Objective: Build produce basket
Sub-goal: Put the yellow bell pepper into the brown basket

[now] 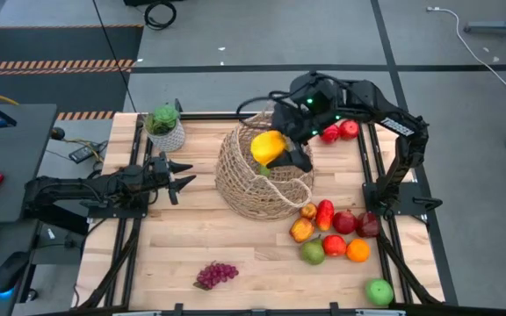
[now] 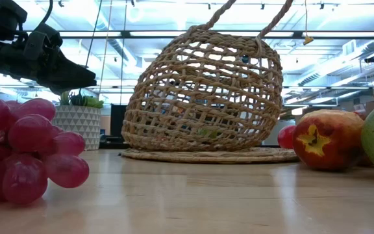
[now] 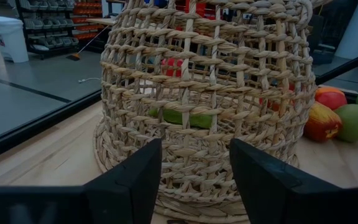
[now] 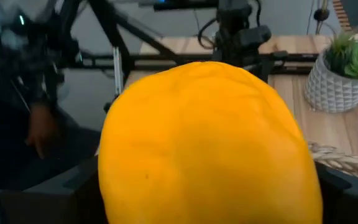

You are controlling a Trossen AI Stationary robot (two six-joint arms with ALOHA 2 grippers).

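From my overhead feed, going left to right: the left gripper (image 1: 181, 181) sits at mid-left of the frame, fingers apart with nothing between them, pointed at the basket (image 1: 249, 189) and a little short of it. Just above it, in the upper left of the table, there's a potted plant (image 1: 164, 127) (not part of the job, just sitting there).

The basket is dead center, standing upright. Through the left wrist cam I can see something green (image 3: 185, 117) lying inside it behind the weave, can't tell exactly what it is.

Right over the basket's top edge, upper center of the overhead frame, the right gripper (image 1: 281, 154) has its fingers clamped on the yellow pepper (image 1: 267, 146); on the right wrist cam the pepper fills nearly the whole picture.

Two red fruits (image 1: 339, 132) sit at the upper right, by the right arm. Lower right of the basket there's a cluster of loose produce (image 1: 334, 232), reds, an orange, a green one, and a green apple (image 1: 379, 291) alone near the bottom right corner. The grape bunch (image 1: 215, 275) is at bottom center, well apart from everything else.
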